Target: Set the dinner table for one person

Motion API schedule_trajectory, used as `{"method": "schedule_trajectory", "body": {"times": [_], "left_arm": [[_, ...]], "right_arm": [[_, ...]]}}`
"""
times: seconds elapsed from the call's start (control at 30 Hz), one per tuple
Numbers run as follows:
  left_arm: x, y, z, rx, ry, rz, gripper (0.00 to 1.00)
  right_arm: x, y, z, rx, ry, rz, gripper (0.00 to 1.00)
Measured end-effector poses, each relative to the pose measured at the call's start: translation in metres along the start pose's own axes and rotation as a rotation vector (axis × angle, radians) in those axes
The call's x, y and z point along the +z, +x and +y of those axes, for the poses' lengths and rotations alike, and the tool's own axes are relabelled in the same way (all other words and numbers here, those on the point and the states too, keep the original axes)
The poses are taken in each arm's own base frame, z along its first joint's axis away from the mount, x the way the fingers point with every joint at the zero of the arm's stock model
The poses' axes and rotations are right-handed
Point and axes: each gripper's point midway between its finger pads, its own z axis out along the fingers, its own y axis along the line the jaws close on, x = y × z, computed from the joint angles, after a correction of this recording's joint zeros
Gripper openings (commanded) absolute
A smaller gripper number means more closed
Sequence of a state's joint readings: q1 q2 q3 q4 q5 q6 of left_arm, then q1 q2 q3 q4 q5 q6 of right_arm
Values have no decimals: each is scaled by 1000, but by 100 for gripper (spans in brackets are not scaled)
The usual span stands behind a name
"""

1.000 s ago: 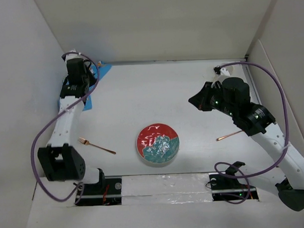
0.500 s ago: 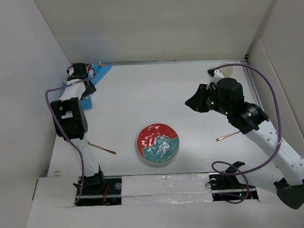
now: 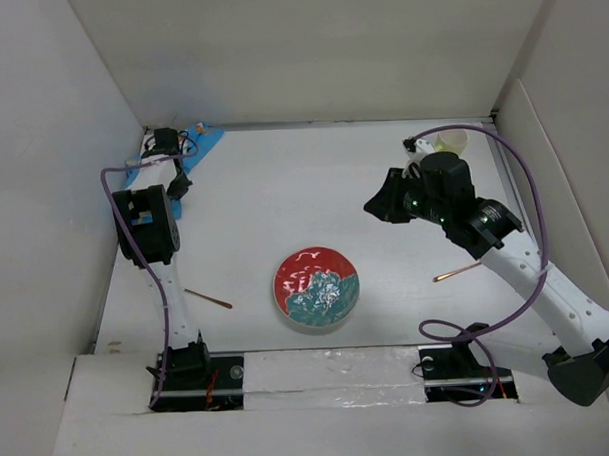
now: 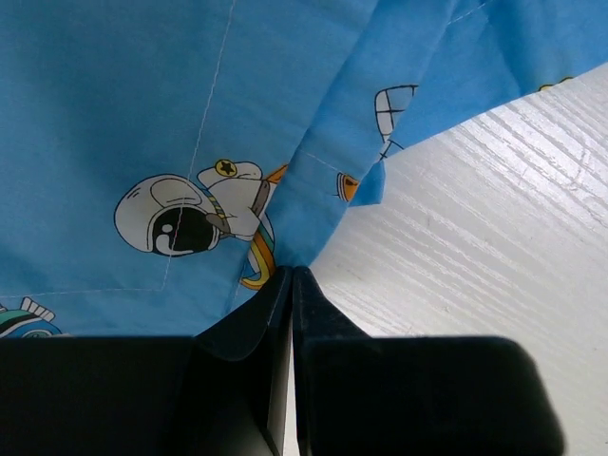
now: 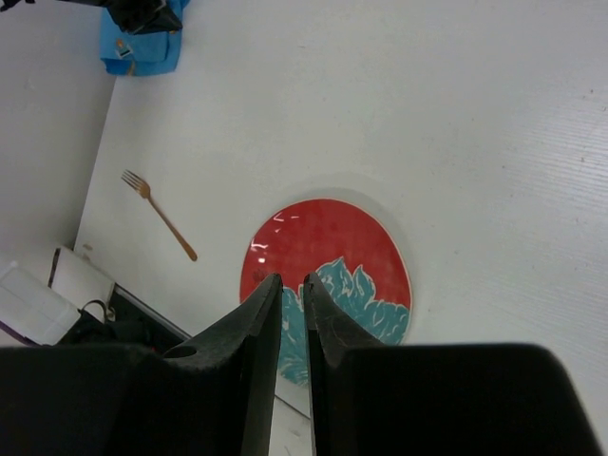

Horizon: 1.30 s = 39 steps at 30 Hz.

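- From above, the left claw [image 3: 168, 145] is at the far-left corner of the matte-white table [image 3: 283, 179], on a blue printed cloth placemat [image 3: 207, 140]. The right claw [image 3: 380, 206] hovers over the table's right half. A round red-and-teal plate [image 3: 318, 288] lies nearer the bases than this claw. A thin copper utensil [image 3: 458, 273] lies to its right, and a pale cup [image 3: 454, 140] stands beyond it.
- The left wrist camera shows the left claw [image 4: 291, 275] with its jaws pressed together. The tips meet the placemat's [image 4: 142, 95] hem where bare table [image 4: 494, 237] begins. Whether cloth is pinched cannot be told.
- The right wrist camera shows the right claw [image 5: 288, 283] nearly closed and empty. The plate [image 5: 332, 247] is directly past its tips, and a copper fork [image 5: 159, 214] lies to their left.
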<state>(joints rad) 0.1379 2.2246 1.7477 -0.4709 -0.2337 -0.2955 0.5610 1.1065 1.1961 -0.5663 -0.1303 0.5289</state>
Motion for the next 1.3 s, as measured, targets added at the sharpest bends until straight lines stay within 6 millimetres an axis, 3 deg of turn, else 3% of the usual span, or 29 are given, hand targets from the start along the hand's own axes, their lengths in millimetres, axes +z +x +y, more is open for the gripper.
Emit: {"method": "schedule_trajectory", "body": {"times": [0.27, 0.43, 0.5, 0.6, 0.7, 0.77, 0.83, 0.87, 0.97, 1.0, 1.1, 1.13, 1.17, 1.23, 1.3], "left_arm": [[-3, 6, -12, 54, 12, -2, 0], [-15, 19, -44, 98, 85, 6, 0], [-28, 34, -78, 154, 149, 13, 0], [-61, 73, -149, 285, 276, 22, 0], [-114, 117, -226, 441, 431, 6, 0], [-153, 139, -266, 524, 524, -22, 13], [-186, 152, -295, 585, 604, -57, 30], [-197, 156, -303, 603, 632, -68, 33], [-205, 157, -302, 613, 653, -71, 48], [-205, 157, -302, 610, 653, -70, 49], [-207, 145, -271, 559, 630, -69, 45], [-212, 142, -261, 541, 633, -67, 31], [-219, 138, -254, 516, 646, -67, 27], [-241, 130, -248, 489, 687, -91, 24], [-265, 129, -255, 490, 730, -131, 25]], "right_arm": [[-4, -16, -6, -11, 30, -48, 21], [-6, -19, -7, -14, 33, -61, 21], [-7, -19, -7, -15, 32, -62, 21], [-7, -19, -7, -15, 32, -62, 20], [-6, -19, -7, -13, 32, -62, 14], [-6, -19, -7, -7, 34, -60, 1], [-4, -18, -8, 4, 38, -58, 0], [-3, -18, -9, 10, 42, -59, 0], [3, -15, -16, 35, 62, -59, 0], [7, -14, -21, 47, 75, -58, 0], [23, -9, -39, 99, 121, -53, 1], [31, -8, -47, 122, 142, -52, 11], [39, -5, -56, 149, 166, -45, 18], [60, 2, -78, 205, 222, -15, 35], [82, 10, -103, 261, 282, 17, 39]]}}
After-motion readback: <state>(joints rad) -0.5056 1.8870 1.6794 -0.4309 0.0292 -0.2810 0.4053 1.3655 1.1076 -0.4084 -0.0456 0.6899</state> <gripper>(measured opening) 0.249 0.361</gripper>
